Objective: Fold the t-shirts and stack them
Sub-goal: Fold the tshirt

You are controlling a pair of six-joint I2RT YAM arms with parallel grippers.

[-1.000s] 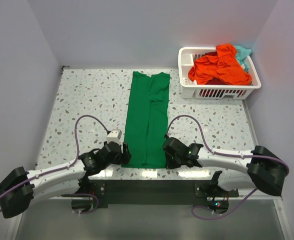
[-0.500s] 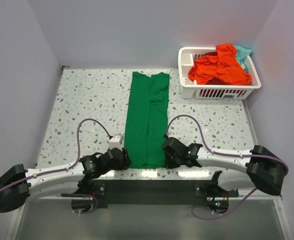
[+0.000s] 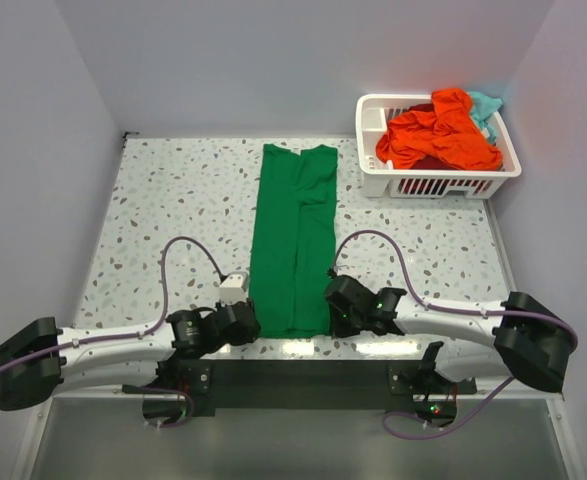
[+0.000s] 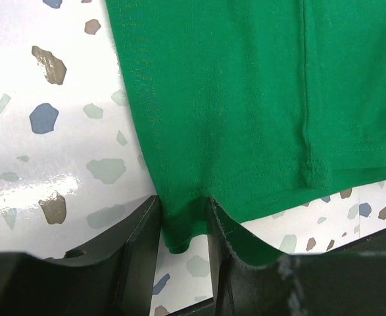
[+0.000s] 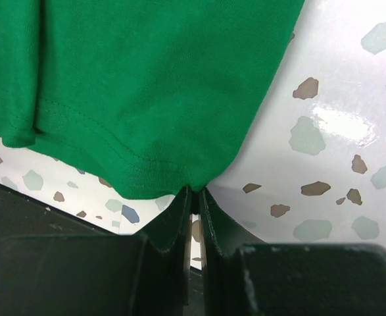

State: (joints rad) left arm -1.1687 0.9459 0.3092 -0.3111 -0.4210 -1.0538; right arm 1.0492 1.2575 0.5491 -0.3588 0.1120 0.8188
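A bright green t-shirt (image 3: 295, 235), folded into a long strip, lies on the speckled table (image 3: 173, 200), running from far to near. My left gripper (image 3: 245, 322) is at its near left corner. In the left wrist view the fingers (image 4: 140, 237) stand apart with the shirt's hem corner (image 4: 179, 230) between them, so this gripper (image 4: 183, 224) is open. My right gripper (image 3: 335, 312) is at the near right corner. In the right wrist view it (image 5: 193, 194) is shut on the edge of the green shirt (image 5: 146, 79). An orange-red t-shirt (image 3: 438, 135) and a teal one (image 3: 488, 103) lie crumpled in the basket.
A white slotted basket (image 3: 438, 186) stands at the far right corner of the table. Grey walls close in the left, far and right sides. The near table edge and the black arm mount (image 3: 303, 375) lie just behind both grippers.
My left gripper has moved nearer, onto the shirt's near left corner, and now straddles it. The right gripper and the shirt have stayed put.
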